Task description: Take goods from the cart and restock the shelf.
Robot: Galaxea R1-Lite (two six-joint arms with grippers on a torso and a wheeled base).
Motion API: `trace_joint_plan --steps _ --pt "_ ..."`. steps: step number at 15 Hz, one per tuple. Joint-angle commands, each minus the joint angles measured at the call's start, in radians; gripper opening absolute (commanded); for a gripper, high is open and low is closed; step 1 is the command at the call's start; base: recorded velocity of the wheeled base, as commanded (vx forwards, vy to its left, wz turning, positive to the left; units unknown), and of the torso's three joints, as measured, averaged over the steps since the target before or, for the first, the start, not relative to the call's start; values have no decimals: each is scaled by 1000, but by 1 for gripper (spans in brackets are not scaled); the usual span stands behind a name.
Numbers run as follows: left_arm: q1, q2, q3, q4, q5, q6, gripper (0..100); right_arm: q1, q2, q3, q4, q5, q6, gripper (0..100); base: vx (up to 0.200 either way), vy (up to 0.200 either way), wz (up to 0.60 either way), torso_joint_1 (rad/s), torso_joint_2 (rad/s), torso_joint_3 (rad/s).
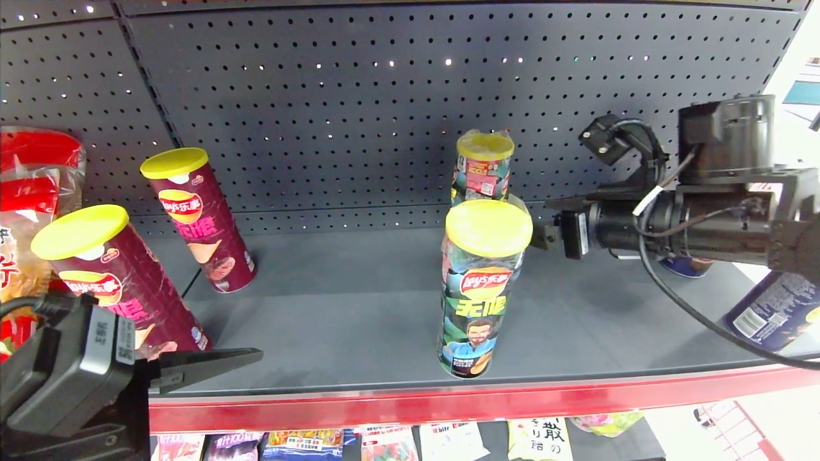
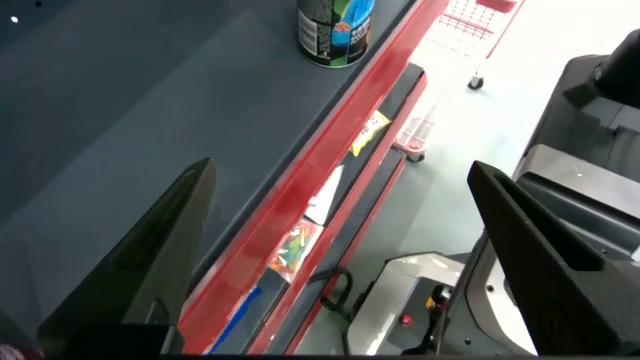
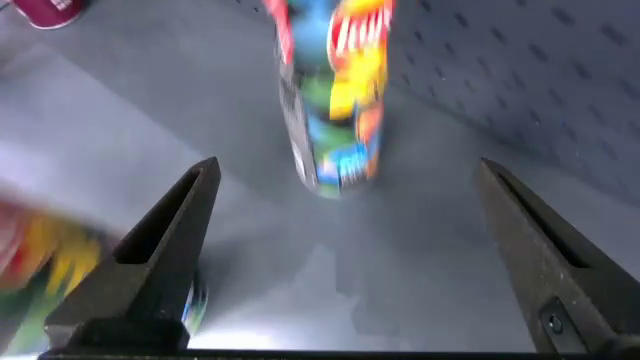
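In the head view, the front can (image 1: pixel 477 288) stands upright on the shelf (image 1: pixel 359 307), near its red edge. The back can (image 1: pixel 483 169) stands right behind it. Two maroon cans (image 1: pixel 198 218) lean well to its left, and a blue can (image 1: pixel 775 307) lies tilted well to its right. Your right arm (image 1: pixel 640 230) comes in from the right, ending just beside the front can's lid. Your left gripper (image 1: pixel 211 365) sits low, left of the front can.

In the left wrist view, your left gripper's fingers are spread wide over the shelf edge. The front can's base is beyond them, and a red cart (image 2: pixel 478 25) stands past it.

In the right wrist view, your right gripper (image 3: pixel 345 165) is spread wide and grips nothing. A blurred green can (image 3: pixel 335 90) stands beyond the gap, and you cannot tell if it is the front can.
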Motion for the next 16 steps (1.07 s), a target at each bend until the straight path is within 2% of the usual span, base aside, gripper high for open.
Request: trace_joint_plan --steps 1,2,4,8,10,12,16 --pt "0 68 -18 -18 0 8 100 -4 -161 115 0 -41 9 100 0 0 0 0 0 0" --pt "1 121 -38 -59 0 20 100 -20 -246 202 0 -56 14 100 0 0 0 0 0 0" --pt "1 186 -70 -108 0 20 100 -37 -359 311 -3 -61 27 100 0 0 0 0 0 0" --pt "6 304 -111 -122 2 22 100 -36 -737 564 3 -62 37 100 0 0 0 0 0 0" --pt "26 365 -144 -122 8 23 100 -45 -890 640 6 -85 37 100 0 0 0 0 0 0" --pt "26 444 -193 -123 48 25 100 -45 -988 682 6 -170 38 100 0 0 0 0 0 0" --pt "18 540 -262 -122 45 29 100 -45 -1089 713 11 -266 43 100 0 0 0 0 0 0"
